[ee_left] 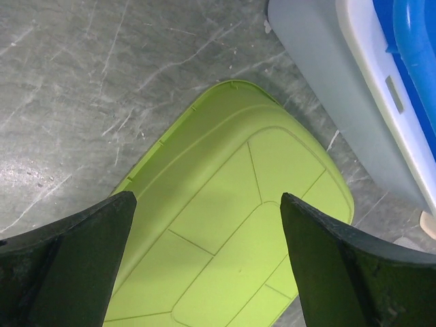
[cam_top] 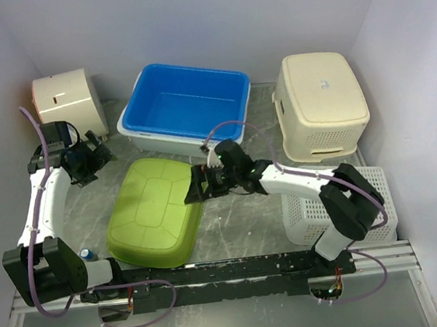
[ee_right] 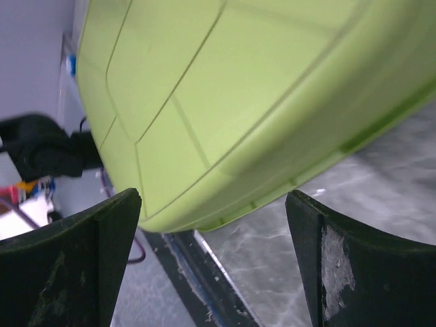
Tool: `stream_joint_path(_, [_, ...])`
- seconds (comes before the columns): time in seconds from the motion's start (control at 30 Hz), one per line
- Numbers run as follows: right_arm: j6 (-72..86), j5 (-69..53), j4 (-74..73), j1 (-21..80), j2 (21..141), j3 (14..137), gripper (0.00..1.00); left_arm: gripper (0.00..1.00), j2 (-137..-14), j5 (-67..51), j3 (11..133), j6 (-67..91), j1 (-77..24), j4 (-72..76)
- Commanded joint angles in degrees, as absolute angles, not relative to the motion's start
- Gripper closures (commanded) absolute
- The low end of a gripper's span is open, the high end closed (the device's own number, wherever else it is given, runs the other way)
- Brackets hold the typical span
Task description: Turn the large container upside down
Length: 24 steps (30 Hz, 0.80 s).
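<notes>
Your container (cam_top: 155,211) lay bottom-up left of the middle of the desk (cam_top: 240,220), its 6 o'clock rim close to the arms' rail (cam_top: 237,269). Your right jaws stood open just off its 3 o'clock edge, holding nothing. Your left jaws stood wide open, up off its 10 o'clock corner. Bare desk showed at 3 o'clock before the basket (cam_top: 309,208). The blue tub (cam_top: 184,97) crowded 12 o'clock.

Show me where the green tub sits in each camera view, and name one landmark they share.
Top view: the green tub lies bottom-up, left of centre, in front of the blue tub.
Left wrist: the green tub fills the lower middle.
Right wrist: the green tub fills the upper part.
Shared landmark: the grey marbled table beside it.
</notes>
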State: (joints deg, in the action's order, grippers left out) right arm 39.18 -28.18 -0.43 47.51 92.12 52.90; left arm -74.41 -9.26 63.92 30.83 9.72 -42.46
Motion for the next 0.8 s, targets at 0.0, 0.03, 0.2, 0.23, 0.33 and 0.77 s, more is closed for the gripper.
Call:
stream_joint_path(0.0, [39.6,-24.2,1.4,42.2,89.8,51.1,0.11,0.01,-73.8,-11.5,66.4,27.1,9.9,-44.9])
stream_joint_path(0.03, [39.7,-24.0,2.2,42.1,90.7,51.7,0.11,0.01,-73.7,-12.2,67.0,26.7,9.9,-45.2])
stream_joint_path(0.2, [40.5,-24.3,5.8,45.8,97.6,55.4,0.11,0.01,-71.6,-11.9,71.1,26.1,9.9,-46.4])
stream_joint_path(0.23, [40.7,-24.3,6.7,47.0,99.0,56.2,0.11,0.01,-71.4,-11.7,72.3,26.0,10.0,-46.9])
stream_joint_path(0.33, [41.6,-25.3,9.9,49.5,103.8,59.5,0.10,0.01,-71.3,-11.3,75.5,25.7,10.0,-48.2])
stream_joint_path(0.77, [37.8,-30.2,10.2,53.1,121.0,78.3,0.08,0.01,-69.9,-12.3,75.1,25.1,10.0,-49.2])
